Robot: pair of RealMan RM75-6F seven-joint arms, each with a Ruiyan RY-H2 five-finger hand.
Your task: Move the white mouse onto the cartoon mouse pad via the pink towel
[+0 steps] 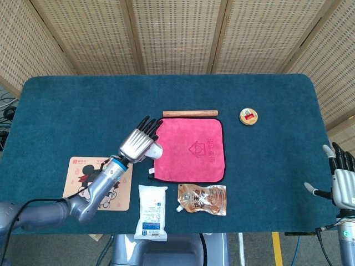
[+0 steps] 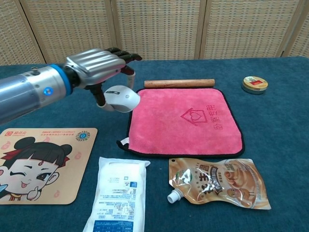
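- Left hand (image 2: pixel 99 65) holds the white mouse (image 2: pixel 122 98) from above, fingers curled over it; the mouse is off the table, just left of the pink towel (image 2: pixel 186 121).
- Mouse mostly hidden under the hand in head view.
- Cartoon mouse pad (image 2: pixel 41 162) well left of the towel, cut off at frame edge; its print unreadable.
- Right hand (image 1: pixel 343 180) far right of the towel, fingers spread, holding nothing.
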